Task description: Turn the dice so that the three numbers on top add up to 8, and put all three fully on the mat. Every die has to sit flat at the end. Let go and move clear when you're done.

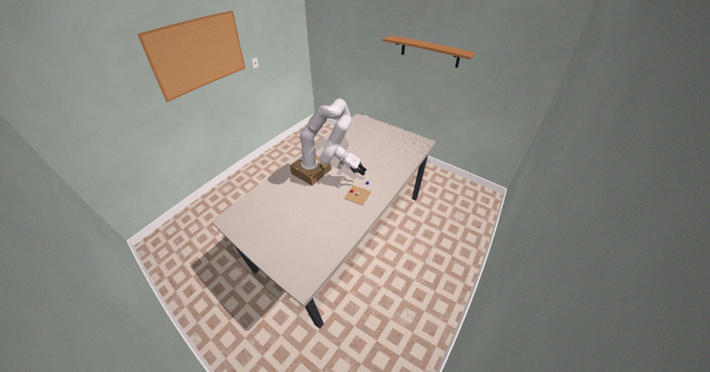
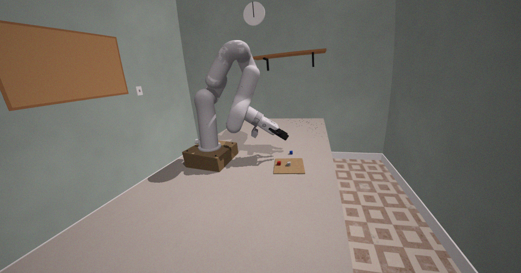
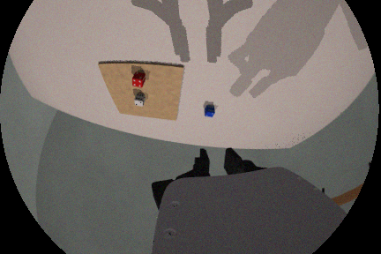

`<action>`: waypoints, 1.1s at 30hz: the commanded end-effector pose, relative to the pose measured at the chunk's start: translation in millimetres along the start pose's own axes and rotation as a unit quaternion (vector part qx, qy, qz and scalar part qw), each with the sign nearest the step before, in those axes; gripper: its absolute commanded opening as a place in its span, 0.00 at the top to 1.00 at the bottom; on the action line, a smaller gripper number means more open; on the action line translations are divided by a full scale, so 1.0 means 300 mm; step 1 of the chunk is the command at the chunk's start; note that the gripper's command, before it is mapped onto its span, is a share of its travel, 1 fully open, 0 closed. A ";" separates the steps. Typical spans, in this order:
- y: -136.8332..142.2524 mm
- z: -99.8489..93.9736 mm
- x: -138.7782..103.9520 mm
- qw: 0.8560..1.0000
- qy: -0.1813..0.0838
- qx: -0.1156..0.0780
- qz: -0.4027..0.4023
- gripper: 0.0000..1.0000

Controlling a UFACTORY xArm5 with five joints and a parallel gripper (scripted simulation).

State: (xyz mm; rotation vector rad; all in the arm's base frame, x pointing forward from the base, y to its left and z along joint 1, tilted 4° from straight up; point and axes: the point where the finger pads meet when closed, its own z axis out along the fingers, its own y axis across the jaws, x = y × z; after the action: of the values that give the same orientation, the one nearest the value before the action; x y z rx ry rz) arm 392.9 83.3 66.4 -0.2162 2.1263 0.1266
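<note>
A red die (image 1: 352,191) (image 2: 279,162) (image 3: 138,79) and a white die (image 1: 357,193) (image 2: 288,164) (image 3: 139,100) sit close together on the tan mat (image 1: 361,200) (image 2: 296,169) (image 3: 165,108). A blue die (image 1: 367,182) (image 2: 291,152) (image 3: 209,110) lies on the table, off the mat, beside its edge. The numbers on top are too small to read. My gripper (image 1: 365,172) (image 2: 286,137) (image 3: 214,158) is partly open, with a gap between its fingertips and nothing in it. It hangs tilted above the table, higher than the blue die.
The arm stands on a wooden base block (image 1: 310,172) (image 2: 210,158) on the table (image 1: 297,241) (image 2: 218,213). The table's long edge runs a short way beyond the mat and the blue die. A shelf (image 1: 428,47) (image 2: 291,54) is on the wall, far from the arm.
</note>
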 end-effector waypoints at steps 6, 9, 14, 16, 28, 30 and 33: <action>0.000 0.012 -0.026 0.998 0.065 0.000 0.000 0.69; 0.000 0.020 -0.038 0.994 0.107 0.001 -0.001 0.69; 0.000 0.032 -0.061 0.986 0.166 0.001 -0.001 0.69; 0.000 0.031 -0.071 0.983 0.185 0.001 -0.002 0.69; 0.001 0.056 -0.119 0.955 0.298 0.001 -0.003 0.69; 0.001 0.057 -0.129 0.948 0.319 0.001 -0.003 0.69; 0.001 0.066 -0.142 0.936 0.352 0.001 -0.004 0.69</action>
State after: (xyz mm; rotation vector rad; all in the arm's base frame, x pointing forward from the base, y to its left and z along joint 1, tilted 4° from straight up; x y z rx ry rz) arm 421.7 89.4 90.2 -0.2821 2.6934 0.0625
